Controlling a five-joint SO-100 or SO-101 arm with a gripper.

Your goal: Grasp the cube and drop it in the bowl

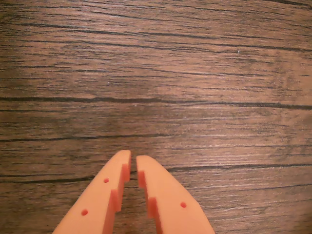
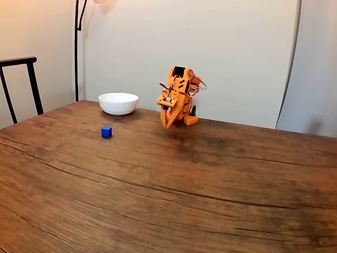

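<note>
A tiny blue cube sits on the wooden table, left of centre in the fixed view. Behind it, further back, stands the white bowl. The orange arm is folded at the back of the table, its gripper pointing down just above the wood, well to the right of both cube and bowl. In the wrist view the two orange fingers of the gripper come up from the bottom edge, nearly closed with a thin slit between the tips and nothing held; bare wood lies below them.
A dark chair back stands at the table's left edge and a lamp pole rises behind the bowl. The brown wood table stretches wide in front of the arm.
</note>
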